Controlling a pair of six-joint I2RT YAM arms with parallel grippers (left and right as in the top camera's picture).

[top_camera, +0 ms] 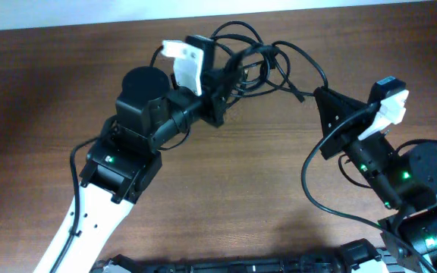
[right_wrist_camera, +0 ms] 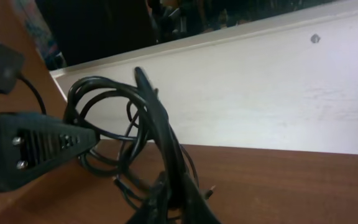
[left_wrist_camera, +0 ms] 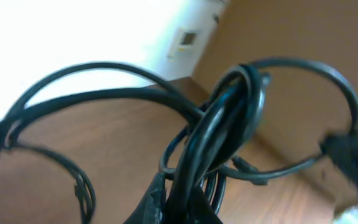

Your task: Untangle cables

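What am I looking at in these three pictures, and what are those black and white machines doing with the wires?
The left arm and right arm are robots working at a wooden table. The wide picture is taken from a fixed camera above. The other two come from small cameras on each arm's wrist, looking along its own pinching tool. A bundle of thin black cables is bunched near the table's far edge. The left tool is shut on several loops, seen close up in the left wrist picture. The right tool is shut on a strand at the bundle's right side; in its wrist picture a cable rises from its grip.
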